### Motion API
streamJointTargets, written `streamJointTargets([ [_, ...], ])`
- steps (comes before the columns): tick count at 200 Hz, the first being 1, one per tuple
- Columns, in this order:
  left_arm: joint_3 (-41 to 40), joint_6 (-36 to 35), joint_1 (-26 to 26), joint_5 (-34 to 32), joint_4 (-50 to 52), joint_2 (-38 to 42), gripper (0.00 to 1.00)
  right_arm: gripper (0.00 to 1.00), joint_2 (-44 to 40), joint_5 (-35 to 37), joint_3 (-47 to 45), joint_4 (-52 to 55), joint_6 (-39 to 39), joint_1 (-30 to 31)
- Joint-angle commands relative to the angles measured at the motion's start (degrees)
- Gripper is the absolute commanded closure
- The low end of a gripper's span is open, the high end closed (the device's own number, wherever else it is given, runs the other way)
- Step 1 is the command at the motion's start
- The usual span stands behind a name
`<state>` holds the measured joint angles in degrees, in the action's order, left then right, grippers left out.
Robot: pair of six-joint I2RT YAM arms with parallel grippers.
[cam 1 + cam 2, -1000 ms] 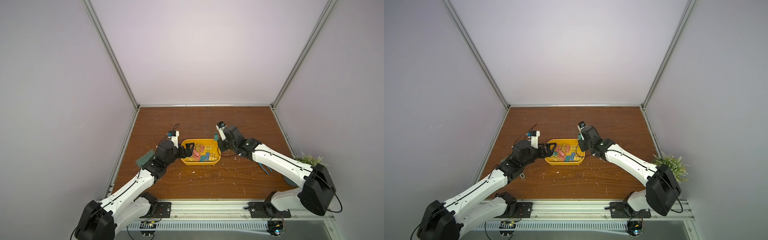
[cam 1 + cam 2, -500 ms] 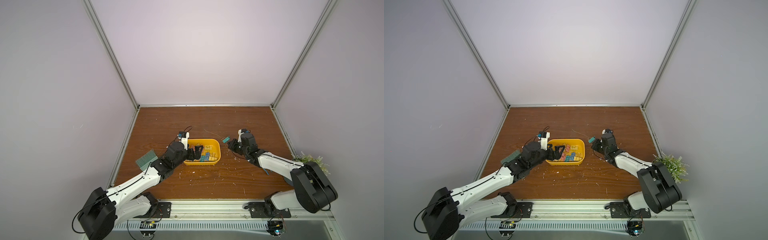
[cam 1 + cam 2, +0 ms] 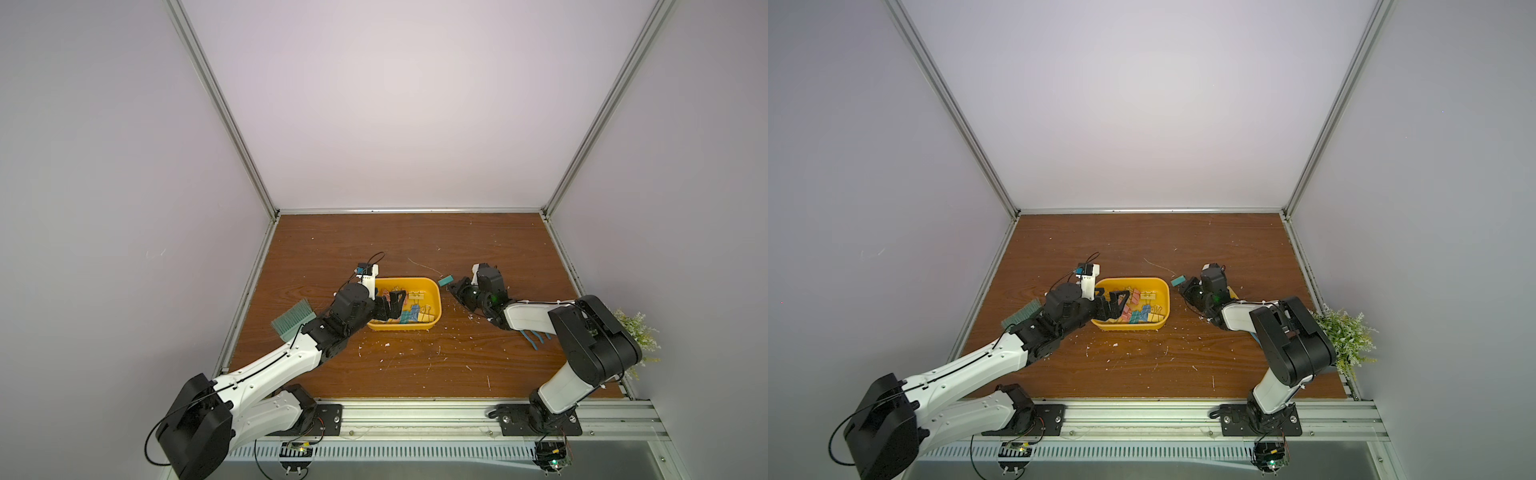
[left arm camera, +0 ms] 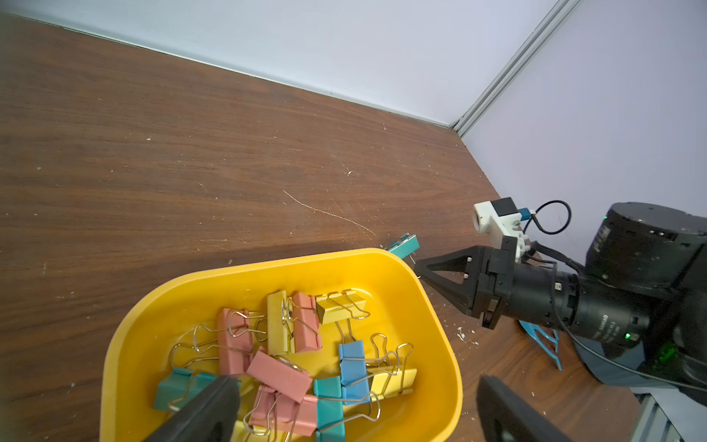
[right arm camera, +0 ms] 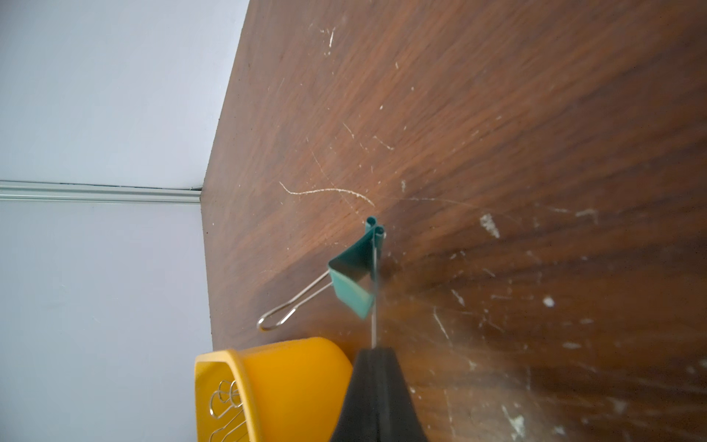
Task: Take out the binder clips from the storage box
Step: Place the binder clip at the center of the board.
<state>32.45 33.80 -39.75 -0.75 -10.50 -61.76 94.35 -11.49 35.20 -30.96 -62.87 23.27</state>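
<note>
Jaws spread wide, the left gripper [image 3: 392,305] hangs over the binder clips [image 4: 279,375] heaped in the storage box [image 4: 267,268], holding none; about a dozen lie there, so most of the job is left. Just past the box's right end, the right gripper [image 5: 373,354] has its jaws pressed on the wire handle of a teal clip [image 5: 352,285], over the desk [image 3: 415,365] and not yet set down.
</note>
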Motion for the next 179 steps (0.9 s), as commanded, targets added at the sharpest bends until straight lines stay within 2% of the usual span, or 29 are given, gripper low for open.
streamJointTargets([
  [1,0.2,-0.8,-0.4,-1.3,-0.3,0.7,0.0,0.95,0.0,-1.5,-0.8,-1.7,-0.2,-0.2],
  [179,-1.2,0.3,-0.4,-1.4,-0.7,1.5,0.0,0.77,-6.1,-2.5,-3.6,5.3,5.2,-0.3],
])
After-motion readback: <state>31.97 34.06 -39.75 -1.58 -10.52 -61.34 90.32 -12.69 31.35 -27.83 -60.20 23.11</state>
